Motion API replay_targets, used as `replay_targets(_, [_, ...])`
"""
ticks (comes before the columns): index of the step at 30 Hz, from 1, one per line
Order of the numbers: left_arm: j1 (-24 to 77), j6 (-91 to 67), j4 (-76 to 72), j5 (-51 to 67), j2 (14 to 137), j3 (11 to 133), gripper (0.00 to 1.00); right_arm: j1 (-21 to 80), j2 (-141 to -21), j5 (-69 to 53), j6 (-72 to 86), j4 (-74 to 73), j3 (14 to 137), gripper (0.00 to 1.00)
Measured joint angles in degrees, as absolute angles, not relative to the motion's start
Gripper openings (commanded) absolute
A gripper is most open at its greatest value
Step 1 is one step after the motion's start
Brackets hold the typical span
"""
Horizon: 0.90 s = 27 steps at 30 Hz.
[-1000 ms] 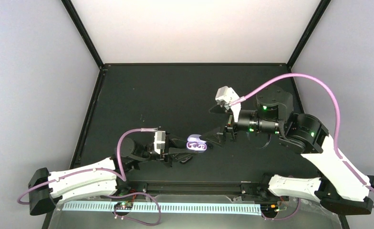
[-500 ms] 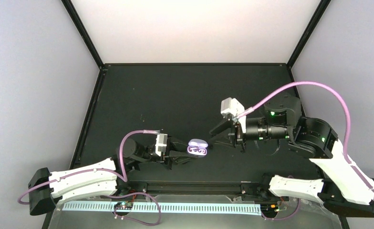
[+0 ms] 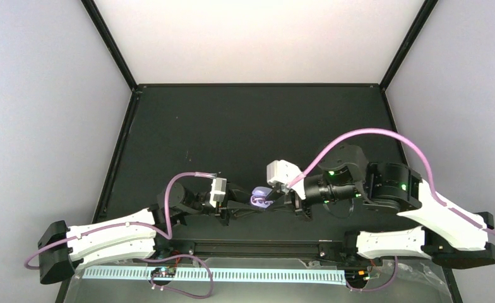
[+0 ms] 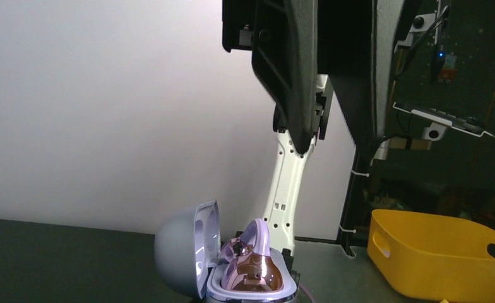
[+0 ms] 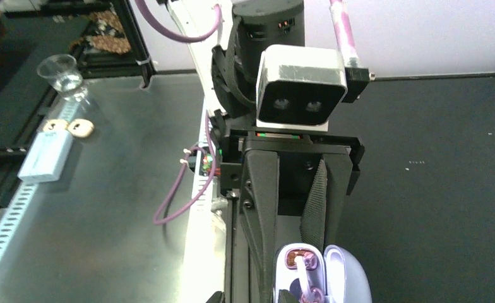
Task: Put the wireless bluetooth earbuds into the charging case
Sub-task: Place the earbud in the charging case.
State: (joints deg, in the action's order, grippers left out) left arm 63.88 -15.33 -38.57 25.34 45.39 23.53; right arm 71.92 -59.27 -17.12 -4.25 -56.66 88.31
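Earbuds (image 4: 252, 265) sit in one open charging case (image 4: 178, 252), near centre of the matte black table (image 3: 232, 126).
Two black grippers meet there. The left gripper (image 3: 251, 202) clamps the case; the right gripper (image 3: 281, 201) is just right of it, and I cannot tell its grip. The case is smooth, glossy lilac-grey, with a domed lid. Two tiny curled pinkish-purple buds are inside, one upright.

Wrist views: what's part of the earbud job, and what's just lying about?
Job:
- case, lid open, held by left end effector
- earbuds in the case
- right end effector just above it

Lying about:
- yellow bin
- glass
- blue box
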Motion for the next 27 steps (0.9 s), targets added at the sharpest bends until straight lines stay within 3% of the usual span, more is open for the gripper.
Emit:
replay_targets(15, [63.86, -14.98, -36.56, 25.36, 45.15, 23.53, 0.02, 73.97, -62.06, -9.02, -6.37, -54.33, 83.74, 0.11])
replay_targets(27, [63.86, -14.94, -36.38, 25.34, 44.99, 23.53, 0.01, 74.04, -62.06, -8.97, -6.07, -54.00, 83.79, 0.14])
